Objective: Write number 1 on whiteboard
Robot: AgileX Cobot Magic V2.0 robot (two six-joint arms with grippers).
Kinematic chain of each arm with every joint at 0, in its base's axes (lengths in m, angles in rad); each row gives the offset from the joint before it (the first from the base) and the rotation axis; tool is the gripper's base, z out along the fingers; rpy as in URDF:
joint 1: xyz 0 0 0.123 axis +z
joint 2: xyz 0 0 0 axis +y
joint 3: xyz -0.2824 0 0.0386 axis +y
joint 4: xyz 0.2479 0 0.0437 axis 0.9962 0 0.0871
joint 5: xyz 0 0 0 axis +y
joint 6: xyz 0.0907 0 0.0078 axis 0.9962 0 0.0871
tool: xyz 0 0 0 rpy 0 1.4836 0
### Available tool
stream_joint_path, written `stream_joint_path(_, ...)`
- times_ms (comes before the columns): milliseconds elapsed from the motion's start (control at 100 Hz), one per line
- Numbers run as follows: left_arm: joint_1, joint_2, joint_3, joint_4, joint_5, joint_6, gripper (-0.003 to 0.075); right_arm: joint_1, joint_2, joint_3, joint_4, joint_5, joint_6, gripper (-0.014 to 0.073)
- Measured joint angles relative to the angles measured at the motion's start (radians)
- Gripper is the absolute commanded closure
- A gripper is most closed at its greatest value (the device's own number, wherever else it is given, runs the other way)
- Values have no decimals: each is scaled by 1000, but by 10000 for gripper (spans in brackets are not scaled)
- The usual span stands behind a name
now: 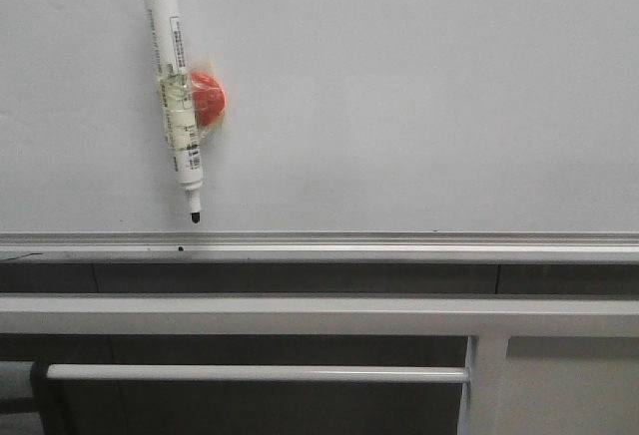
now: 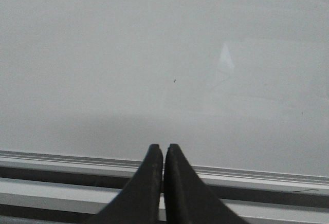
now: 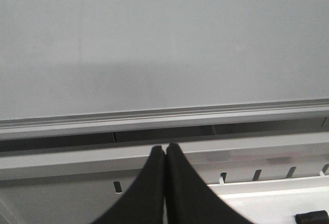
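Observation:
The whiteboard (image 1: 419, 86) is a pale grey glossy board that fills the upper front view. No number 1 stroke shows on it in any view. A white marker (image 1: 170, 66) with a black tip (image 1: 195, 217) hangs on the board, tip down, taped to a red round magnet (image 1: 210, 99). My left gripper (image 2: 164, 147) is shut and empty, facing the board (image 2: 154, 54) just above its lower frame. My right gripper (image 3: 165, 147) is shut and empty, below the board's (image 3: 164, 39) lower edge. Neither gripper shows in the front view.
A silver ledge (image 1: 399, 247) runs along the board's lower edge. White horizontal rails (image 1: 300, 315) and a thinner bar (image 1: 250, 372) lie below it, with a post (image 1: 486, 385) at the right. A tiny black speck (image 2: 175, 81) marks the board.

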Motion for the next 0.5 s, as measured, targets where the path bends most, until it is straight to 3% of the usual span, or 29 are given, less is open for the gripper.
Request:
stream_joint_path(290,0,0,0,-13,-11,0,741,0,0,0,2,0,0,657)
stream_joint_path(500,0,0,0,-278,-140,0,741,0,0,0,2,1,0,657)
